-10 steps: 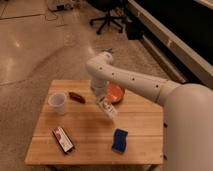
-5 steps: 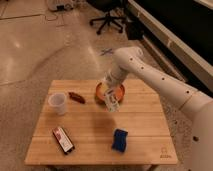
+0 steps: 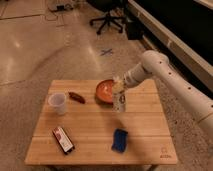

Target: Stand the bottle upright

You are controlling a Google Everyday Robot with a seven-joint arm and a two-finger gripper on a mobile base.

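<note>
The small white bottle [image 3: 120, 104] with a reddish label is upright at the table's middle right, just in front of the orange bowl [image 3: 105, 90]. Its base is above the wood. My gripper [image 3: 119, 92] comes down from the right and is shut on the bottle's top. The white arm [image 3: 152, 66] reaches in from the right edge.
A translucent white cup [image 3: 58, 103] stands at the table's left. A small red-brown item [image 3: 76, 97] lies between cup and bowl. A black and red packet [image 3: 63, 139] lies front left, a blue object [image 3: 119, 140] front middle. The wooden table [image 3: 150, 125] stands on a polished floor; an office chair [image 3: 107, 17] is behind.
The arm has swung back to the right, and the gripper with the bottle has moved slightly right. The bottle now hangs upright in front of the bowl.
</note>
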